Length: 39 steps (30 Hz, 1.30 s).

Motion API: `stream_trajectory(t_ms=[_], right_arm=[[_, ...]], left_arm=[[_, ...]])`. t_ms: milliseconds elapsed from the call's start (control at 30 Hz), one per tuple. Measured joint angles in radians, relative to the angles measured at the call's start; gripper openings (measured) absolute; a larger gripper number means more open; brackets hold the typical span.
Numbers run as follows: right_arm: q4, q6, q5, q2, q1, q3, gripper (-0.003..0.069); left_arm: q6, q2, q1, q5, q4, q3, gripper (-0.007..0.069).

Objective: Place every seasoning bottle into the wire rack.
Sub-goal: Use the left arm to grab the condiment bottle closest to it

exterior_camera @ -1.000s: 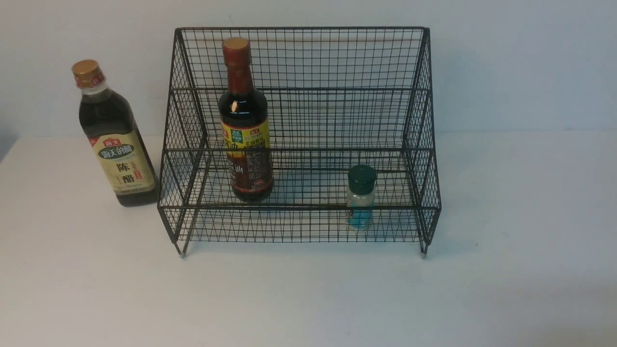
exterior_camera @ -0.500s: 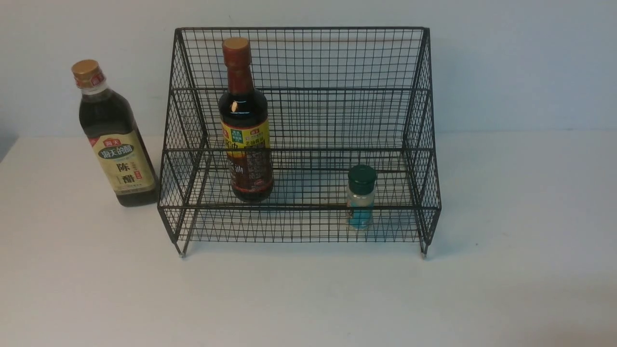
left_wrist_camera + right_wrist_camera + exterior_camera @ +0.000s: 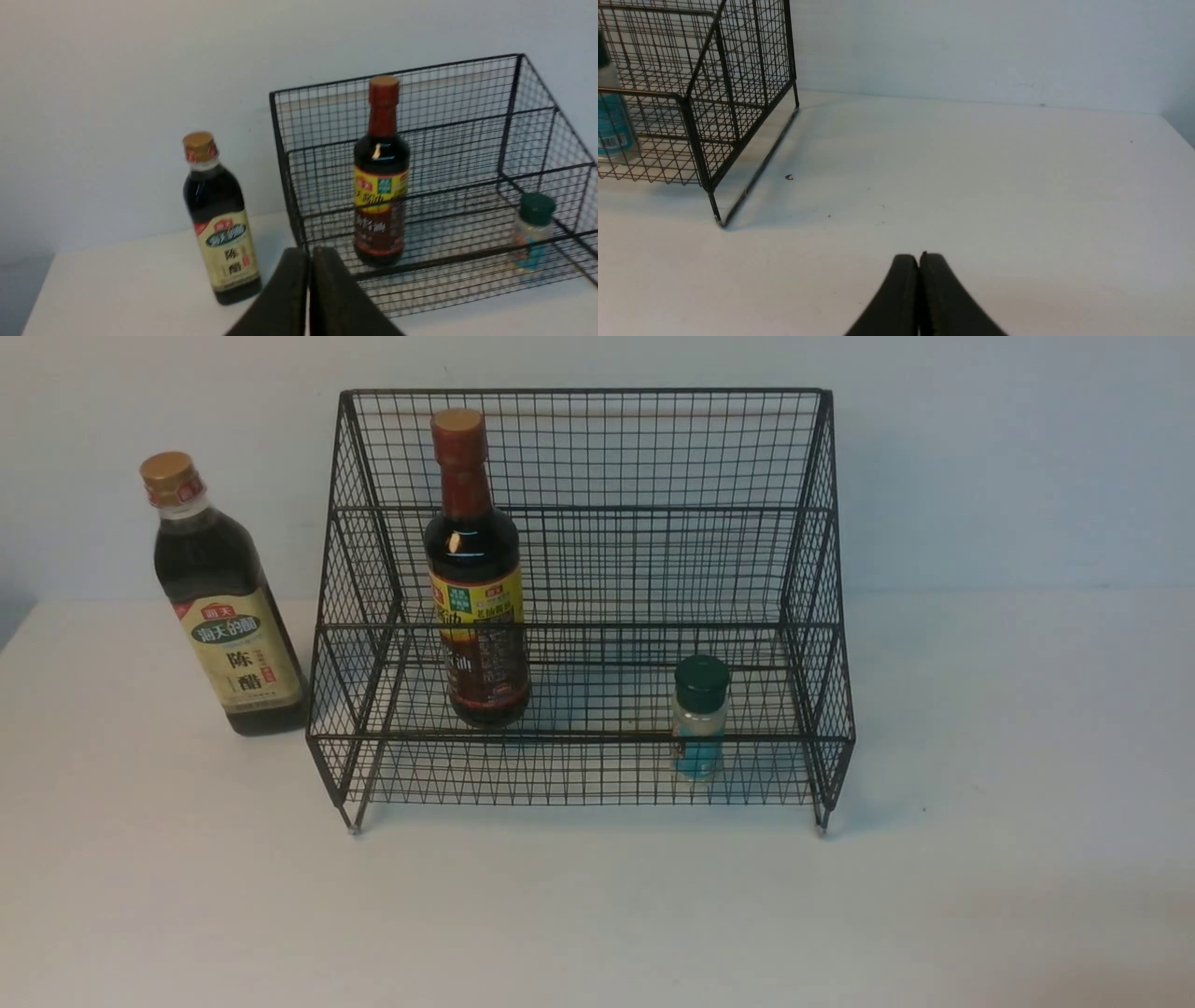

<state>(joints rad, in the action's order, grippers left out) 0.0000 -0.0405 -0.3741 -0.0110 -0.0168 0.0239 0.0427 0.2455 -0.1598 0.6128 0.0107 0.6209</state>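
We see only the finger ends of the robot. The left gripper (image 3: 309, 255) has two fingers (image 3: 287, 294), dark grey-black w/ a slightly brownish tone, matte. Each is narrow and rounded at the tip and gets wider toward the base, so the pair looks like a wedge. The right gripper (image 3: 919, 259) looks the same: black matte fingers (image 3: 945, 298), rounded tips, surface a bit rough, only a thin line btw. them.

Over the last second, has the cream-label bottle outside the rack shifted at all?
No. The cream-label bottle stands on the table just left of the wire rack, with the same gap as before.
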Motion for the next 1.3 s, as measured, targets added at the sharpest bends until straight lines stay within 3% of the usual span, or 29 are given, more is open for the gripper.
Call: stream_trajectory(t_ms=[267,433,1300], right_arm=[[0.000,0.000,0.000,0.000,0.000,0.000,-0.0011],[0.000,0.000,0.000,0.000,0.000,0.000,-0.0011],[0.000,0.000,0.000,0.000,0.000,0.000,-0.0011]], left_arm=[[0.000,-0.254,0.070,-0.206,0.035,-0.519,-0.0005],[0.000,-0.256,0.071,-0.227,0.030,-0.631,-0.0005],[0.010,-0.256,0.071,-0.229,0.026,-0.647,-0.0005]])
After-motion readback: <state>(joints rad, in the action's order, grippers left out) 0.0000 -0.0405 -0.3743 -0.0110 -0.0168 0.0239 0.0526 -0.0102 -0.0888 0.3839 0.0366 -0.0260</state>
